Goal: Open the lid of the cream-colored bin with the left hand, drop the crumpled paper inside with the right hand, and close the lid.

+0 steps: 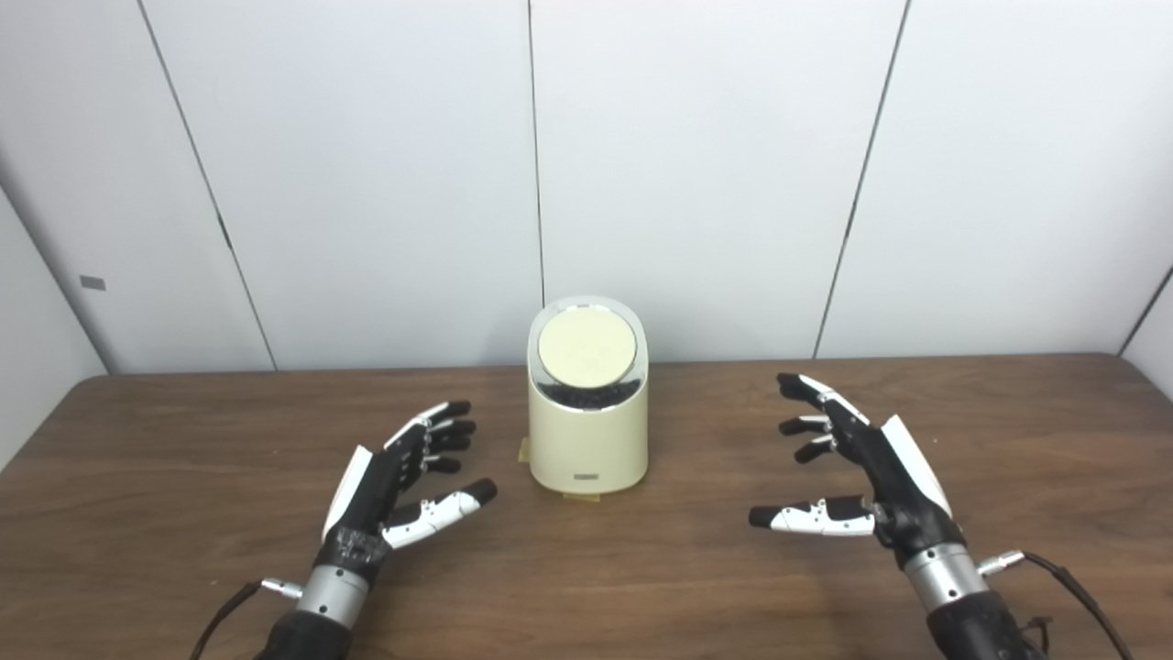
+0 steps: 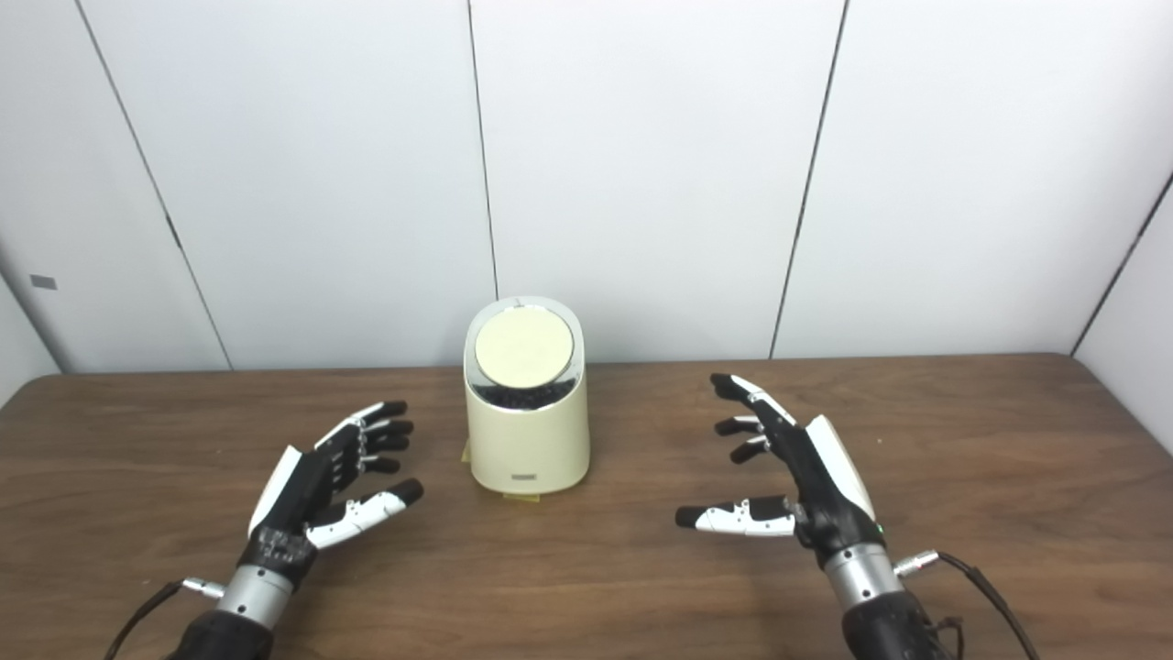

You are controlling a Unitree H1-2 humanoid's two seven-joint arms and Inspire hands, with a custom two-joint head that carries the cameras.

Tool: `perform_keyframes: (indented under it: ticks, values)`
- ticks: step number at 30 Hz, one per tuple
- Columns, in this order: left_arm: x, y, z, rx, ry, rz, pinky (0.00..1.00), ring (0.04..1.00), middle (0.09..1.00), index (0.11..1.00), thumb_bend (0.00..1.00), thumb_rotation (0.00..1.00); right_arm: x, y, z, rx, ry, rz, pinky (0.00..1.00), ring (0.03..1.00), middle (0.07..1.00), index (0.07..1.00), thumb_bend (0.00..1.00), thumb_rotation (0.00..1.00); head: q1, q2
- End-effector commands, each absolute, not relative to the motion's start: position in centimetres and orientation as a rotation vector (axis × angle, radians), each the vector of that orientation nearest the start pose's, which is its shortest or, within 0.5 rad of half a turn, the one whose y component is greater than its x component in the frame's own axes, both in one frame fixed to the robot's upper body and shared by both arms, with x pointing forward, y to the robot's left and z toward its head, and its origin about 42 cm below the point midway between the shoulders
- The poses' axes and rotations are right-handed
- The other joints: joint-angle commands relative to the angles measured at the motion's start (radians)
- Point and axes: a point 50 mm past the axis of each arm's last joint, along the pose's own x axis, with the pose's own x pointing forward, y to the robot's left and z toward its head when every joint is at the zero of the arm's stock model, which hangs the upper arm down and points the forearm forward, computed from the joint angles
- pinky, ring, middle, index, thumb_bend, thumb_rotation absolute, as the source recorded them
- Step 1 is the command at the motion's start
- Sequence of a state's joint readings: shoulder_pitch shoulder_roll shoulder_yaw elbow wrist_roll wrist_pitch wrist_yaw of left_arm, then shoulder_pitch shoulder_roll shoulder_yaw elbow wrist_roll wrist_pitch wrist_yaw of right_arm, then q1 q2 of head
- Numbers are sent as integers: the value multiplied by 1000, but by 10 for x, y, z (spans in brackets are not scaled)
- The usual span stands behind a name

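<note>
On the desk [image 1: 183,513], the upright bin [image 1: 587,440] is flanked by the left hand [image 1: 394,481] and right hand [image 1: 871,467], both spread, nothing grasped; its lid [image 1: 586,348] is tilted toward the camera.

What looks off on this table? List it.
No crumpled paper shows anywhere on the table. The cream-colored bin stands upright with its lid shut. The left hand and right hand are open and hold nothing.

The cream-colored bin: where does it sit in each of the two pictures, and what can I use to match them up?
Left eye view: the cream-colored bin stands at the middle, on the far half of the table.
Right eye view: the same bin sits a little left of the middle.
Shared landmark: the dark wall seam that runs down just behind the bin in both views.
</note>
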State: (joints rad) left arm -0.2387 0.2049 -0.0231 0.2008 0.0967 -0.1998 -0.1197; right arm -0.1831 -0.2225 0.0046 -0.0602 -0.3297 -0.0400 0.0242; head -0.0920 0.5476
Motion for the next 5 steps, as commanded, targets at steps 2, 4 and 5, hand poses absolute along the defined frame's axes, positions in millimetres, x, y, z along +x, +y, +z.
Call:
perform_keyframes:
  ticks: [2, 4, 5]
  values:
    - [367, 256, 153, 340, -284, -188, 715, 773, 784, 852, 895, 430, 342, -264, 191, -538, -363, 6, 571, 726, 867, 873, 815, 178, 0, 1]
    - [368, 257, 154, 339, -287, -186, 734, 789, 793, 857, 893, 432, 342, -265, 189, -538, -363, 3, 587, 733, 869, 875, 815, 185, -1, 1]
    - [368, 257, 154, 335, -287, -185, 745, 797, 799, 859, 890, 433, 342, -266, 189, -538, -363, 1, 591, 736, 868, 874, 818, 189, -1, 1]
